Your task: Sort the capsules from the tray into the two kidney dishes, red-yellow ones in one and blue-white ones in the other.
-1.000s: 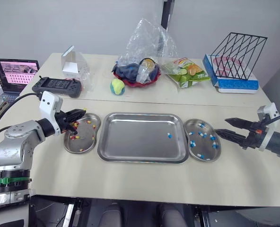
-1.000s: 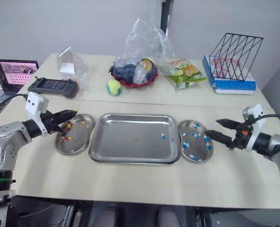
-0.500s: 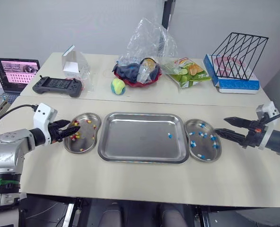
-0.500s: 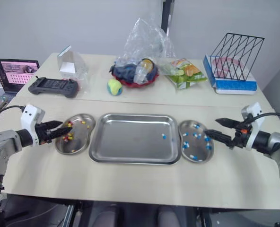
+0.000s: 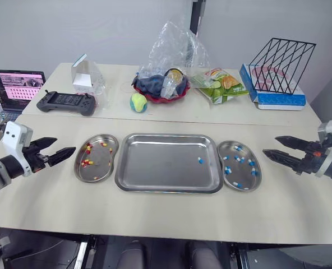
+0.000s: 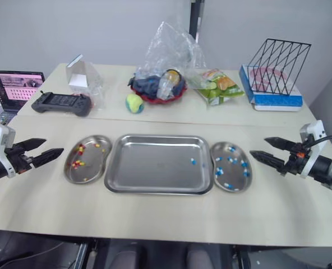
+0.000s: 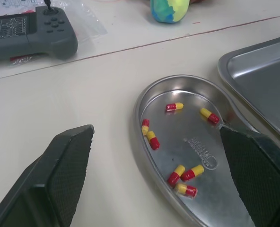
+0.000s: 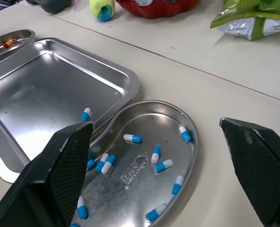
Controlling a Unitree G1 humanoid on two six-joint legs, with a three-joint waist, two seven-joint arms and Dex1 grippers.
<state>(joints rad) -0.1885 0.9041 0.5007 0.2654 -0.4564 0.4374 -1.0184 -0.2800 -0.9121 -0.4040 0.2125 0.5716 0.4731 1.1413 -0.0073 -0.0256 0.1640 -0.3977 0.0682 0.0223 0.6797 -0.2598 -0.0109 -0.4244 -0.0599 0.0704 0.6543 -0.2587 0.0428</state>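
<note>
Left gripper (image 5: 65,144) hovers over the table, fingers spread wide, nothing between them. Left kidney dish (image 5: 79,168) sits just ahead of its fingertips, not touching them. The dish holds the red-yellow capsules (image 7: 182,173), about seven, scattered loose. Tray (image 5: 166,174) lies beyond that dish from the left gripper, edge right beside the dish.

Right gripper (image 5: 270,144) is also wide open and empty, above the table. Right kidney dish (image 5: 258,170) is just ahead of its tips, a small gap between. Blue-white capsules (image 8: 164,165) lie loose in that dish. One blue-white capsule (image 5: 200,161) is in the tray, past the right dish from the right gripper, near the tray side closest to that gripper, well apart from the left gripper.

Farther ahead of the left gripper and off to one side: game controller (image 5: 66,102) and ball (image 5: 138,102). Wire rack (image 5: 281,66) stands at the far table edge, well beyond the right gripper.
</note>
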